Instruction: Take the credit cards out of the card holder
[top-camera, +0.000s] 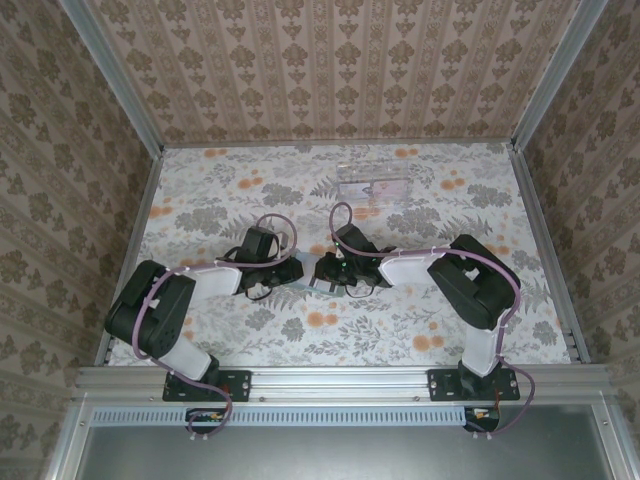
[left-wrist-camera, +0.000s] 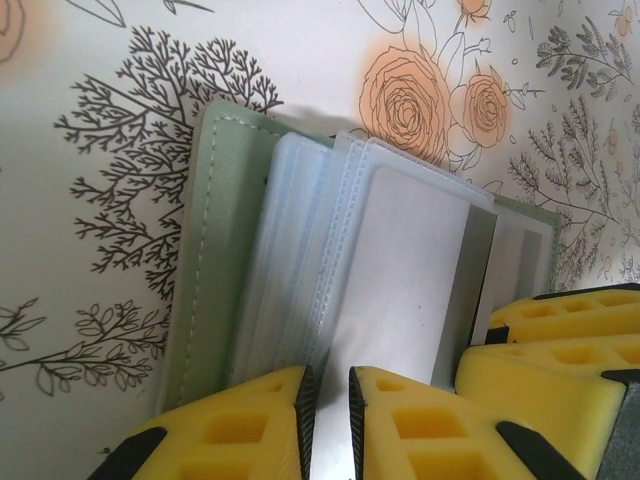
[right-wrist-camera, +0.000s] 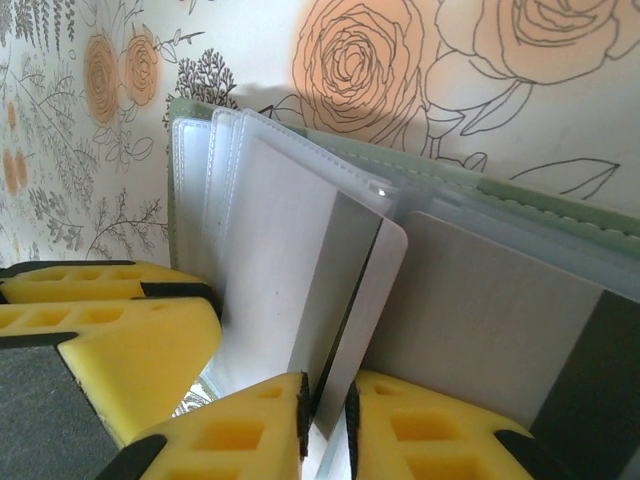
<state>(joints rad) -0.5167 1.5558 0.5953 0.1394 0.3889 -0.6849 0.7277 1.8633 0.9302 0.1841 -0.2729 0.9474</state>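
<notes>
Floral table (top-camera: 250, 190) from above: both arms meet at its middle. Left wrist: left gripper (left-wrist-camera: 328, 392) is closing on a clear sleeve of the green card holder (left-wrist-camera: 225, 250) (lying open). Right wrist: right gripper (right-wrist-camera: 325, 405) is closing on a pale card (right-wrist-camera: 280, 270) sticking out of that holder

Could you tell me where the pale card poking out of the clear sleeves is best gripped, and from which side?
Pinch the pale card across its flat faces at the free edge below its rounded corner, where it clears the clear sleeves. Come edge-on from the side away from the green cover of the card holder: the card stands tilted, thin edge outward.
</notes>
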